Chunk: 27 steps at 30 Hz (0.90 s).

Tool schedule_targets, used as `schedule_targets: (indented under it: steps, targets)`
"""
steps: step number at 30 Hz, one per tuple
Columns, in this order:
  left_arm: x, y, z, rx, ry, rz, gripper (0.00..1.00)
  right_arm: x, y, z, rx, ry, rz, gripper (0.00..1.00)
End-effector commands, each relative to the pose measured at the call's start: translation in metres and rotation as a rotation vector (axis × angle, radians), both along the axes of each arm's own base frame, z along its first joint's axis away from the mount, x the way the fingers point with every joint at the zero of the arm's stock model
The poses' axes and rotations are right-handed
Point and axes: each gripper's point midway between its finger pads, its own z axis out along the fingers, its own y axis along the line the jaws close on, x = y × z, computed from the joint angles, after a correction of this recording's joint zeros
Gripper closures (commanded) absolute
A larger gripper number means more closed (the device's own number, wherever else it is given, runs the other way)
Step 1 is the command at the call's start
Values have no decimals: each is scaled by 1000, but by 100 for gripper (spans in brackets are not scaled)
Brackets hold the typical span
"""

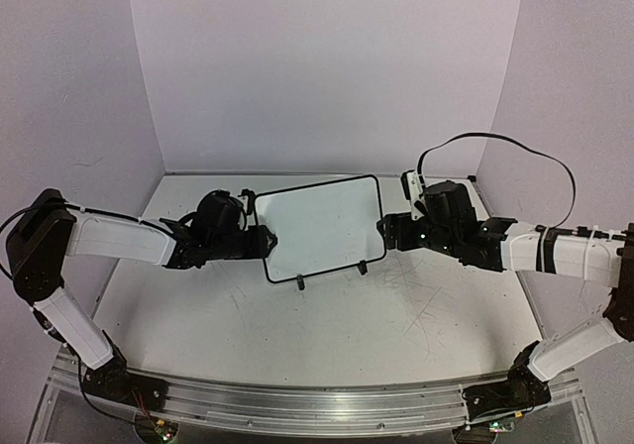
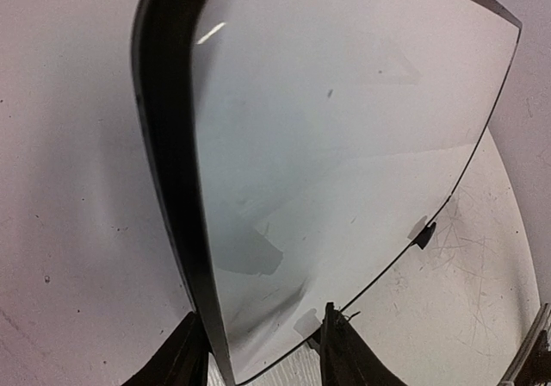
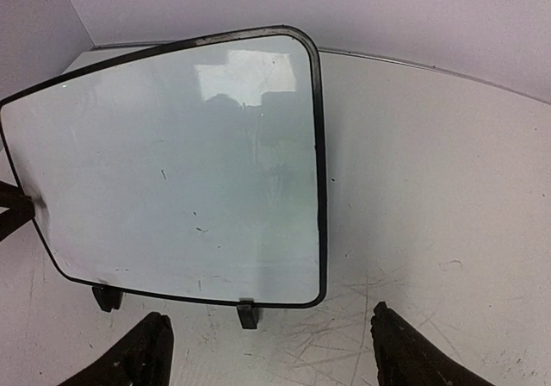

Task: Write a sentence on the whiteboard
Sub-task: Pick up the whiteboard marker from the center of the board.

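Observation:
The whiteboard [image 1: 322, 226] stands on its two black feet in the middle of the table, with its white face towards the arms. The face is blank apart from faint smudges, and no blue sentence shows in any view. My left gripper [image 1: 262, 242] straddles the board's left edge, one finger behind the frame [image 2: 164, 145] and one on the face, not closed on it. My right gripper [image 1: 386, 230] is open and empty, just off the board's right edge [image 3: 320, 162]. Its fingers [image 3: 142, 356] hang above the table in front of the right foot [image 3: 248, 314].
The white tabletop [image 1: 396, 315] is scratched and marked in front of the board. Lavender walls close the back and both sides. A black cable [image 1: 525, 152] loops above the right arm. A metal rail [image 1: 297, 404] runs along the near edge.

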Motion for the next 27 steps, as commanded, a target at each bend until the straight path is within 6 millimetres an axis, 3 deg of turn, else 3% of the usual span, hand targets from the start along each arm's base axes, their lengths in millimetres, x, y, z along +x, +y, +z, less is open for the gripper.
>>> schedule_targets:
  steps: [1,3,6,8,14,18,21,24,27]
  targets:
    - [8,-17,30,-56,-70,-45,53,3,6,7,14,-12,10,20]
    - [8,-13,29,-41,-72,-30,46,4,8,9,19,-15,13,20]
    - [3,8,33,-22,-90,29,23,4,9,16,29,-26,21,17]
    - [-3,26,46,-12,-123,70,15,3,8,22,31,-46,28,5]
    - [-21,89,70,96,-159,197,3,5,2,47,-32,-151,49,2]
    - [-4,157,56,139,-72,378,1,10,5,57,-78,-188,66,2]
    - [21,188,40,166,22,448,1,3,11,75,-102,-235,105,2]
    - [48,200,17,232,117,452,7,-5,4,101,-96,-340,105,2]
    - [71,202,-12,340,197,439,18,-5,-15,121,-44,-366,-5,2]
